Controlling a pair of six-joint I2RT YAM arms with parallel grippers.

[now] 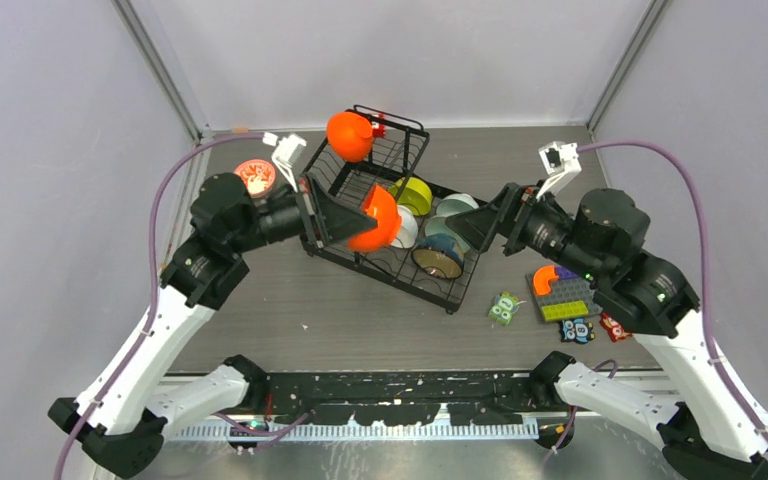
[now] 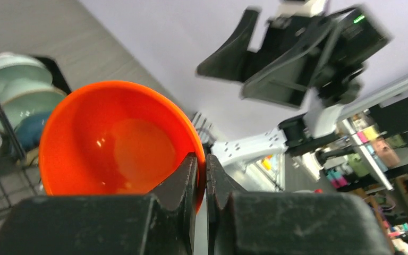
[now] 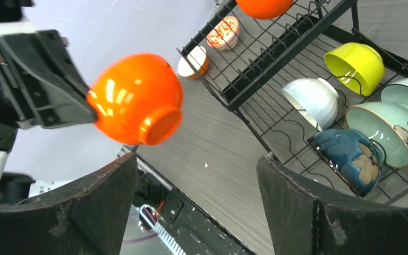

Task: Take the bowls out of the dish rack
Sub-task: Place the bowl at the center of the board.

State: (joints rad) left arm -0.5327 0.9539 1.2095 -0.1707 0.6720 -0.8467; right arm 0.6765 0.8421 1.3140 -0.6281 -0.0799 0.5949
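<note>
My left gripper [image 1: 360, 222] is shut on the rim of a glossy orange bowl [image 1: 382, 218] and holds it in the air over the black wire dish rack [image 1: 447, 291]; the left wrist view shows the fingers [image 2: 188, 175] pinching the rim of that bowl [image 2: 111, 143]. My right gripper [image 1: 470, 228] is open and empty at the rack's right side, its fingers [image 3: 297, 196] wide apart. In the rack lie a lime bowl [image 3: 356, 64], a white bowl [image 3: 312, 100], a mint bowl [image 3: 385, 127] and a dark blue bowl [image 3: 350, 156]. Another orange bowl [image 1: 350, 135] sits on the upper basket.
A white bowl with red pattern [image 1: 256, 176] stands on the table left of the rack, and the right wrist view shows a second small bowl [image 3: 195, 61] beside it. Toy blocks [image 1: 563, 293] and owl cards [image 1: 503, 308] lie right of the rack. Grey walls enclose the table.
</note>
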